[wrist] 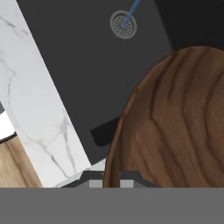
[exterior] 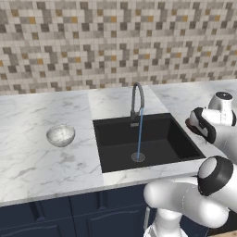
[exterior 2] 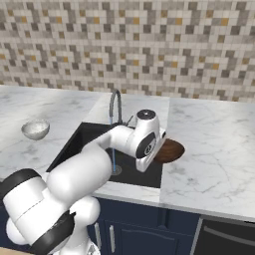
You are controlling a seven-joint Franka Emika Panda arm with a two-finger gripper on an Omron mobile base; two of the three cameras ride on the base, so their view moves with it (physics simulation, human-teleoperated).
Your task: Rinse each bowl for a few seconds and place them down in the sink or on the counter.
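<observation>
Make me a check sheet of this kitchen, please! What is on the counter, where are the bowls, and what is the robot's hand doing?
Surface: white marble counter around a black sink.
Job's things: speckled pale bowl stands upright on the counter, left of the sink. Brown wooden bowl is held over the sink's right edge. Faucet is running; a thin blue stream falls to the drain.
Clutter: nothing seen.
Grippers: gripper shut on the brown wooden bowl's rim, seen in the hand view.
Cables: nothing seen.
Surroundings: mosaic tile wall behind, navy cabinets below.
</observation>
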